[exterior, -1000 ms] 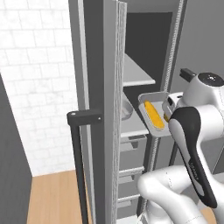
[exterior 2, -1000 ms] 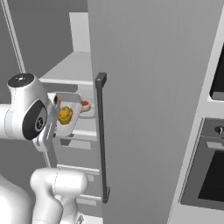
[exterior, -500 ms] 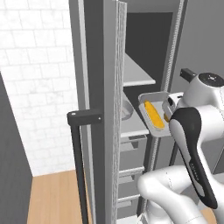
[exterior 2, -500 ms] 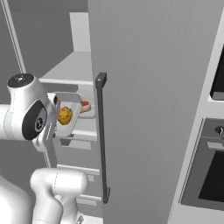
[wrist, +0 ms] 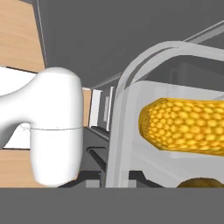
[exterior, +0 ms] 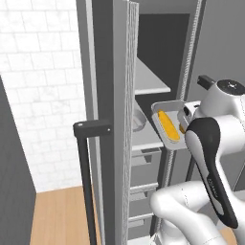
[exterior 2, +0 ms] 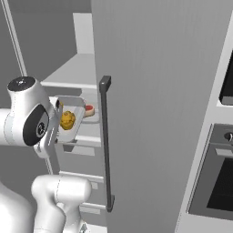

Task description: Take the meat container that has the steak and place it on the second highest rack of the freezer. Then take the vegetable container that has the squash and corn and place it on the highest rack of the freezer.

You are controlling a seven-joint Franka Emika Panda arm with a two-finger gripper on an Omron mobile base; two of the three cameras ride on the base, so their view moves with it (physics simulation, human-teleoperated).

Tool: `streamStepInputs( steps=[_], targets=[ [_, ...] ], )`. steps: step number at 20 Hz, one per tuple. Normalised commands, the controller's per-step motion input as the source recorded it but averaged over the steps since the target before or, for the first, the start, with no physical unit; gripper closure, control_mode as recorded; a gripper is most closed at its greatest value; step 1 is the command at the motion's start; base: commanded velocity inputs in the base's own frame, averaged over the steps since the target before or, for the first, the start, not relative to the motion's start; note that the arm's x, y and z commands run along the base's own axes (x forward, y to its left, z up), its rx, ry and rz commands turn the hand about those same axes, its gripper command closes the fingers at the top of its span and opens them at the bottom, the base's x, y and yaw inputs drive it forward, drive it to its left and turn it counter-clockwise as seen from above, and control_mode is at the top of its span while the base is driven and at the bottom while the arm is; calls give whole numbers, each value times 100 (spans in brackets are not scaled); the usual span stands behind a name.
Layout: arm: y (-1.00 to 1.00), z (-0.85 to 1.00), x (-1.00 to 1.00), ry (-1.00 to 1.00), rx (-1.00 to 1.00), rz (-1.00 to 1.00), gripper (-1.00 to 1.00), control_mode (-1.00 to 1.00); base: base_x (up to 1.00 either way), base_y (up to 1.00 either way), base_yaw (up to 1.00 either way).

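- The clear vegetable container (exterior: 168,125), with the corn (exterior: 168,125) and the squash (exterior 2: 67,120) inside, is being held up at the open freezer (exterior: 143,143).
- The fingers are clenched, apparently grasping the container's edge, though the grip itself is hidden by the arm.
- The container is being held just above the second highest rack (exterior: 146,139), below the highest rack (exterior: 149,81).
- The steak (exterior 2: 89,109) is lying farther in on the second highest rack.

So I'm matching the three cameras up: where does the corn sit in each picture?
Left base view: corn right of centre, in the clear tray.
Right base view: I cannot make it out; the squash shows.
Hand view: right, mid-height.
Shared landmark: that tray.
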Motion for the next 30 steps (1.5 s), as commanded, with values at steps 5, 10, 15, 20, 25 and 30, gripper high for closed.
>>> streamStepInputs(
  steps=[5,10,15,20,25,30],
  targets=[
    [0,2,5,0,0,0,100,-100,18,0,0],
    [0,43,12,-11,0,0,100,-100,0,0,0],
    [1,69,19,-23,0,0,100,-100,0,0,0],
    [24,55,59,-13,0,0,100,-100,0,0,0],
    [44,2,100,6,0,1,100,-100,0,0,0],
    [10,0,96,9,0,0,100,-100,0,0,0]
  ],
)
